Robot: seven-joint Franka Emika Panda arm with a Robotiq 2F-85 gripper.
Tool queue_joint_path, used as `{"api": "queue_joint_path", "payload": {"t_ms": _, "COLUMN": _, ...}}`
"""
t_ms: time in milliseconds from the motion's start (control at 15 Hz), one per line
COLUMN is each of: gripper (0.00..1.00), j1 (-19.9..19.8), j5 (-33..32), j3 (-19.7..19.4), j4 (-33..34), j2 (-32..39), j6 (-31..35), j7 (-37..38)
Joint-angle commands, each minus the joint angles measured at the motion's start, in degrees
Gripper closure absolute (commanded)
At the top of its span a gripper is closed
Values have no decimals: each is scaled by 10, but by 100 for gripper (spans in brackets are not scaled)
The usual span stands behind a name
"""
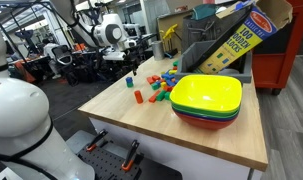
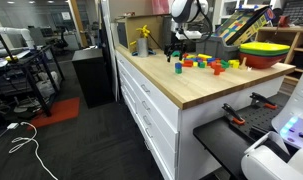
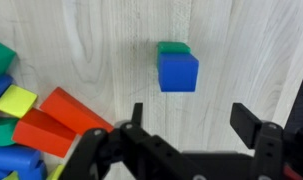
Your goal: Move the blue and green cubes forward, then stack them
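Note:
In the wrist view a solid blue cube [image 3: 178,72] lies on a green cube on the light wood tabletop. The green cube [image 3: 173,47] shows as a thin strip at its far edge, touching it. The green one is under the blue one. My gripper [image 3: 191,118] is open and empty, its two black fingers spread wide just short of the cubes and above them. In both exterior views the gripper [image 1: 128,66] [image 2: 176,50] hangs over the small blue cube [image 1: 130,83] [image 2: 178,68] near the table's far end.
A pile of coloured blocks [image 3: 21,120] [image 1: 163,85] [image 2: 206,64] lies close beside the cubes. A lone red block [image 1: 137,97] stands apart from it. Stacked bowls, a yellow one on top [image 1: 206,95] [image 2: 263,50], and a blocks box [image 1: 236,40] stand further along. The table edge [image 1: 171,140] is near.

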Motion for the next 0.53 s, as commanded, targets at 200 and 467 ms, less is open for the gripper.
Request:
{"api": "queue_joint_path", "payload": {"t_ms": 200, "gripper": 66, "j1": 13, "j5": -32, "j3": -15, "j4": 35, "j2": 25, "j6": -2, "j7": 47}}
{"api": "queue_joint_path", "payload": {"t_ms": 467, "gripper": 95, "j1": 16, "j5": -37, "j3": -23, "j4": 41, "j2": 30, "j6": -6, "j7": 60}}
